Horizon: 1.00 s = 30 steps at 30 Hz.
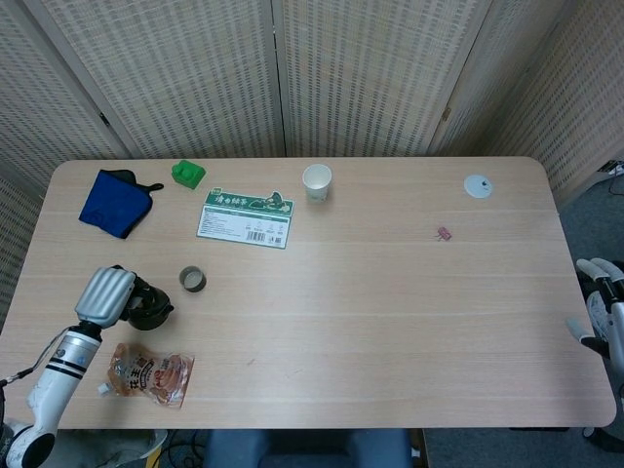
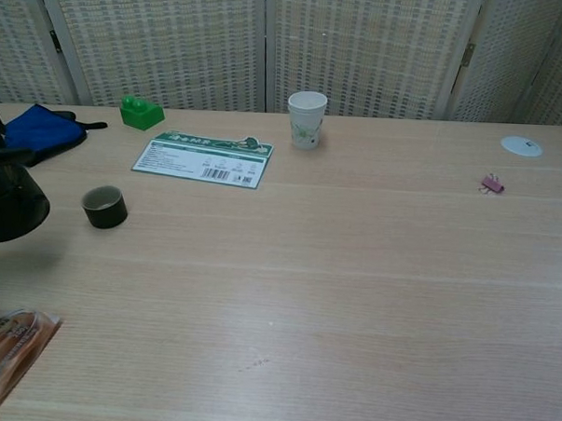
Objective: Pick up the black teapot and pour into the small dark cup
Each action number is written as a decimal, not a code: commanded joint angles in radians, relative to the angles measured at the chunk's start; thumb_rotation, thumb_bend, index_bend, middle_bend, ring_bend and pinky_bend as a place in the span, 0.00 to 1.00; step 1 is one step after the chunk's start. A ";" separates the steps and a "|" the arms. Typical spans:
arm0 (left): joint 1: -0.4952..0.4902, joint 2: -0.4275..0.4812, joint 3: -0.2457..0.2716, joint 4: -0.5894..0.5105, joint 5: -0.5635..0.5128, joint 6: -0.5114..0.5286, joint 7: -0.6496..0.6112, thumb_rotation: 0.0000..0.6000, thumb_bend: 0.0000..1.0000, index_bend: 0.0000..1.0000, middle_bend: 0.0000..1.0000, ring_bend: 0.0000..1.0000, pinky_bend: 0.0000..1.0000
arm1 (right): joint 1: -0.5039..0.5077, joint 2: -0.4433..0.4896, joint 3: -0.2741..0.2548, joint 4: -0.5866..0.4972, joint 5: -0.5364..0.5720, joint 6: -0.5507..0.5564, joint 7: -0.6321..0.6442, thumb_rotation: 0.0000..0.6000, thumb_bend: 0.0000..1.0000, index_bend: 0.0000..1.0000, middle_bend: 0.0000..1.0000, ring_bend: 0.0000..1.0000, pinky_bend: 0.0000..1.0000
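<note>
Silver-grey, the left hand (image 1: pixel 105 295) grips the round black teapot (image 1: pixel 146 304) near the table's left edge; in the chest view the teapot (image 2: pixel 6 208) hangs clear of the pale wooden table (image 1: pixel 390 322). Just beside it toward the middle stands the small dark cup (image 1: pixel 192 280). A crinkled orange snack packet (image 1: pixel 148 374) lies by the front-left corner. Beyond the table's right edge the right hand (image 1: pixel 606 312) waits, its fingers apart and holding nothing.
</note>
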 commanded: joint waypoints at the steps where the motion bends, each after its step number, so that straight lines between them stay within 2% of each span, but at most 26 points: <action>1: -0.006 -0.002 -0.006 0.003 -0.002 0.001 0.005 0.58 0.29 1.00 1.00 0.99 0.52 | -0.001 0.007 0.002 -0.006 0.000 0.002 0.001 1.00 0.10 0.24 0.24 0.17 0.25; 18: -0.061 -0.015 -0.051 0.045 -0.041 -0.042 0.028 0.61 0.36 1.00 1.00 1.00 0.53 | -0.006 0.031 0.009 -0.026 0.006 0.008 0.008 1.00 0.10 0.24 0.24 0.17 0.25; 21: -0.070 -0.021 -0.053 0.054 -0.040 -0.047 0.031 0.70 0.39 1.00 1.00 1.00 0.53 | -0.008 0.033 0.008 -0.026 0.005 0.010 0.010 1.00 0.10 0.24 0.24 0.17 0.25; 27: -0.087 -0.037 -0.054 0.076 -0.038 -0.056 0.036 0.72 0.40 1.00 1.00 1.00 0.53 | -0.014 0.035 0.006 -0.027 0.004 0.017 0.014 1.00 0.10 0.24 0.24 0.17 0.25; 30: -0.094 -0.045 -0.052 0.085 -0.035 -0.062 0.038 0.82 0.41 1.00 1.00 1.00 0.53 | -0.017 0.039 0.008 -0.027 0.008 0.021 0.018 1.00 0.10 0.24 0.24 0.17 0.25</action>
